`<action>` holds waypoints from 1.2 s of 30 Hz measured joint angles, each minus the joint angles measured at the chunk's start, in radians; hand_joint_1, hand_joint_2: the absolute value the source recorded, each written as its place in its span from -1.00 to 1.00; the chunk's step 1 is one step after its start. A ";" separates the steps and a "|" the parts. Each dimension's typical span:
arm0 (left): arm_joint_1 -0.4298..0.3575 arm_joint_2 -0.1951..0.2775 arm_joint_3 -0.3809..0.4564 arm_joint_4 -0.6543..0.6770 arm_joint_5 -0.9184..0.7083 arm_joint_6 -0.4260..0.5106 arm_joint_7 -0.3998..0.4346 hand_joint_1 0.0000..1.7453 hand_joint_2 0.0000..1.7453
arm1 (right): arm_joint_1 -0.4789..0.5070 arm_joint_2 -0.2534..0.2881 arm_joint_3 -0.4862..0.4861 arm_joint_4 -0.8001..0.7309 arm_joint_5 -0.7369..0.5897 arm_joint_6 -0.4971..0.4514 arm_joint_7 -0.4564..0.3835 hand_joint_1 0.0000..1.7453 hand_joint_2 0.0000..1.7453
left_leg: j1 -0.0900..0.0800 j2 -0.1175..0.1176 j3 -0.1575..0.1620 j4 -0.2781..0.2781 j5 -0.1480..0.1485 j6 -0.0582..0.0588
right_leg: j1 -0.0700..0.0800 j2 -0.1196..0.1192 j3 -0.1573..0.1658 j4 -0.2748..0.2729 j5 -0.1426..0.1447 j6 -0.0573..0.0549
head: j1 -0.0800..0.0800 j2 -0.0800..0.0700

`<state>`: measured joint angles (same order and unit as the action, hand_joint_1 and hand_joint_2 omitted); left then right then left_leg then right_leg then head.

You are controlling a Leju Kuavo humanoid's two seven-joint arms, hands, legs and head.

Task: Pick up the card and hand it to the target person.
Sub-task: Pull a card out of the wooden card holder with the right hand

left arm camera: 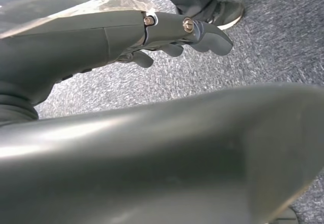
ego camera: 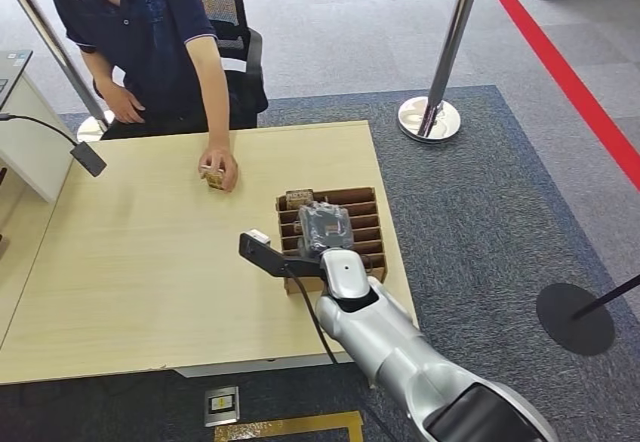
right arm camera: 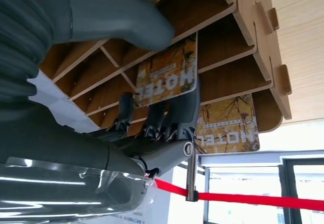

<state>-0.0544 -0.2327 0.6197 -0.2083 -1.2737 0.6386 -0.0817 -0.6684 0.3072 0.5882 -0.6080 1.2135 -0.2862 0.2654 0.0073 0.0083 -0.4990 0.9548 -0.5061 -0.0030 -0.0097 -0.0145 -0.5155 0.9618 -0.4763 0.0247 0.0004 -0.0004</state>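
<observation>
**Hotel card in the slotted rack, right hand closing in**

The hotel card [right arm camera: 168, 73] stands in a slot of the wooden card rack [ego camera: 377, 224] on the table [ego camera: 151, 262]. It looks thin, light, stiff and probably slick, so the exposed upper edge seems the best place to pinch. The right hand [ego camera: 326, 226] reaches into the rack, thumb and fingers either side of the card; whether they clamp it I cannot tell. A second hotel card [right arm camera: 227, 125] stands nearby. The left hand [left arm camera: 168, 34] hangs unclenched above carpet. The seated person [ego camera: 151, 32] rests a hand [ego camera: 217, 169] on the table.

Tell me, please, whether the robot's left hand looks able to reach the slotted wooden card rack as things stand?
Probably not: the left hand hangs low over grey carpet, while the slotted wooden card rack sits up on the table under the right hand.
</observation>
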 joint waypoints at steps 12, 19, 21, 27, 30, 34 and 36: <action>0.000 0.000 0.006 0.000 0.006 0.006 -0.013 -1.00 -1.00 | 0.000 0.008 0.000 0.004 -0.003 -0.032 -0.027 0.96 1.00 | 0.000 0.000 0.000 0.000 0.000 0.000 | 0.000 0.000 0.000 0.000 0.000 0.000 | 0.000 0.000; 0.000 -0.001 0.006 0.000 0.006 0.008 -0.015 -1.00 -1.00 | 0.000 0.011 0.000 0.002 -0.007 -0.038 -0.043 1.00 1.00 | 0.000 0.000 0.000 0.000 0.000 0.000 | 0.000 0.000 0.000 0.000 0.000 0.000 | 0.000 0.000; 0.000 -0.002 0.007 0.000 0.007 0.008 -0.018 -1.00 -1.00 | 0.000 0.012 0.000 -0.001 -0.008 -0.038 -0.049 1.00 1.00 | 0.000 0.000 0.000 0.000 0.000 0.000 | 0.000 0.000 0.000 0.000 0.000 0.000 | 0.000 0.000; 0.000 -0.002 0.007 0.000 0.010 0.008 -0.025 -1.00 -1.00 | 0.007 0.012 0.001 -0.036 -0.021 -0.036 -0.075 1.00 1.00 | 0.000 0.000 0.000 0.000 0.000 0.000 | 0.000 0.000 0.000 0.000 0.000 0.000 | 0.000 0.000; 0.000 -0.002 0.008 0.000 0.012 0.008 -0.027 -1.00 -1.00 | 0.013 0.012 0.002 -0.077 -0.037 -0.028 -0.093 0.99 1.00 | 0.000 0.000 0.000 0.000 0.000 0.000 | 0.000 0.000 0.000 0.000 0.000 0.000 | 0.000 0.000; 0.000 -0.003 0.008 0.000 0.015 0.008 -0.030 -1.00 -1.00 | 0.019 0.010 0.005 -0.160 -0.068 -0.013 -0.122 0.95 1.00 | 0.000 0.000 0.000 0.000 0.000 0.000 | 0.000 0.000 0.000 0.000 0.000 0.000 | 0.000 0.000; 0.000 -0.003 0.009 0.000 0.016 0.008 -0.033 -1.00 -1.00 | 0.021 0.006 0.008 -0.210 -0.088 -0.003 -0.139 0.93 1.00 | 0.000 0.000 0.000 0.000 0.000 0.000 | 0.000 0.000 0.000 0.000 0.000 0.000 | 0.000 0.000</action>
<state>-0.0545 -0.2360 0.6291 -0.2083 -1.2580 0.6466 -0.1150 -0.6478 0.3132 0.5965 -0.8180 1.1258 -0.2894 0.1269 0.0073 0.0084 -0.4990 0.9548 -0.5061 -0.0031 -0.0096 -0.0145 -0.5158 0.9618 -0.4763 0.0247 0.0004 -0.0004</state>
